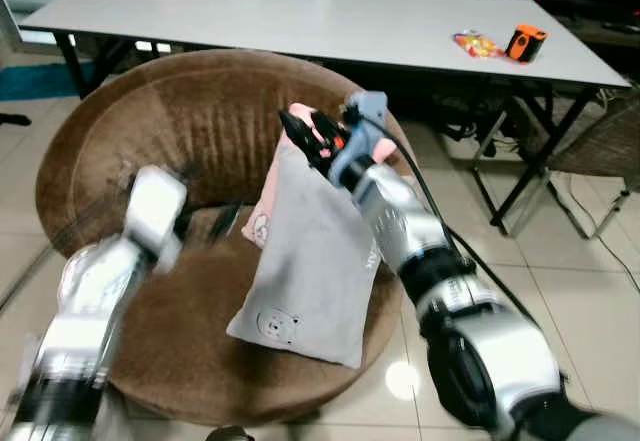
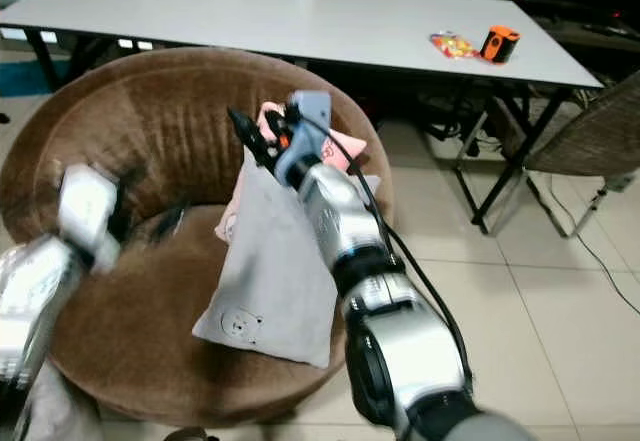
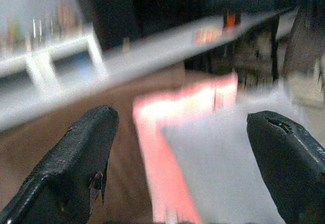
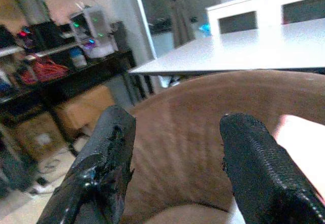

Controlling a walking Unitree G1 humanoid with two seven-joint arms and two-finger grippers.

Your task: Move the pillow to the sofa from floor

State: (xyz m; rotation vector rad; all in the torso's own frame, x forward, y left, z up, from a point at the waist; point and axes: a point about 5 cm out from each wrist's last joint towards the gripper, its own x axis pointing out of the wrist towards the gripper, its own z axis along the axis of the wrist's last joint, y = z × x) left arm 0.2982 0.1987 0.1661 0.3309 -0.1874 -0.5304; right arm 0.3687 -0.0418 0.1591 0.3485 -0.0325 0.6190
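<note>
The pillow, grey with a pink one behind it, stands tilted on the seat of the round brown sofa chair, leaning toward its back. My right gripper is at the pillow's top edge. In the right wrist view the right gripper is open, with the sofa back between its fingers and a pink pillow corner beside one finger. My left gripper is blurred, low over the seat just left of the pillow. The left wrist view shows the left gripper open and facing the pillow.
A long white table stands right behind the sofa chair, with an orange object and a snack packet on it. A wicker chair and cables are at the right. Pale tiled floor lies to the right.
</note>
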